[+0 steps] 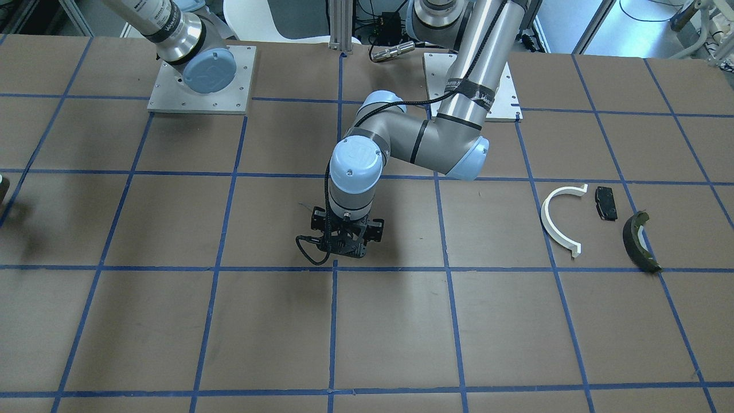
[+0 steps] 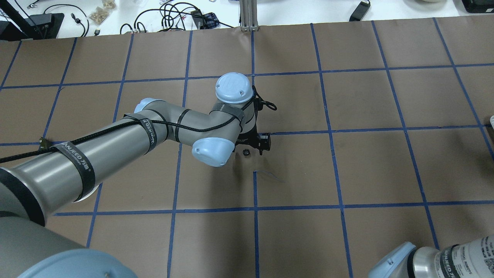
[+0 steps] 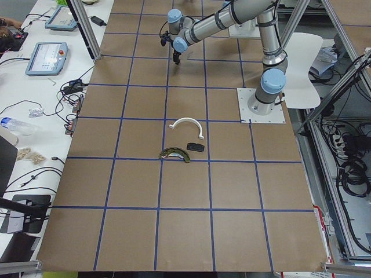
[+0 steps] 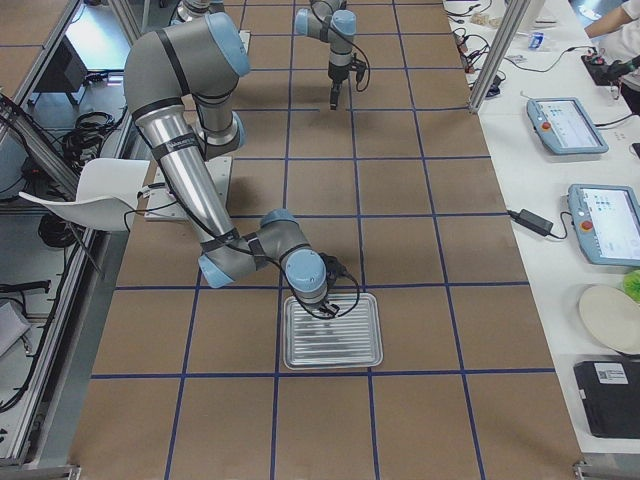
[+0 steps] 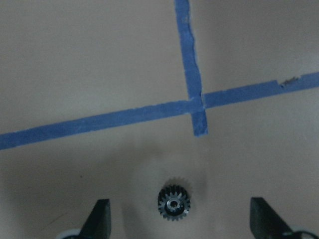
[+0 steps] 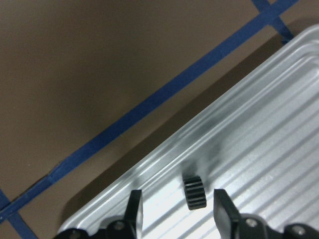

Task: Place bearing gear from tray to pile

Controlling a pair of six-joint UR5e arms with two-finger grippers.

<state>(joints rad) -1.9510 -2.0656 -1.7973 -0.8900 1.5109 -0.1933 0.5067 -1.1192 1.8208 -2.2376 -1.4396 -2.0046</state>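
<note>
A small black bearing gear [image 6: 194, 193] stands on edge in the ribbed metal tray [image 6: 259, 149], between the spread fingers of my right gripper [image 6: 177, 198], which is open just above it. The tray [image 4: 333, 345] lies at the table's right end. A second small gear [image 5: 174, 204] lies flat on the brown paper at mid-table, between the fingers of my open left gripper [image 5: 180, 225]; it also shows in the overhead view [image 2: 246, 152]. The pile lies far off at the left end: a white half-ring [image 1: 559, 221], a black pad [image 1: 606, 202] and an olive curved shoe [image 1: 639, 241].
Blue tape lines [image 5: 192, 74] grid the brown table. The arms' mounting plates [image 1: 200, 80] sit at the robot's edge. A white chair [image 4: 95, 195] stands behind the robot. Tablets [image 4: 565, 125] and cables lie on the operators' bench.
</note>
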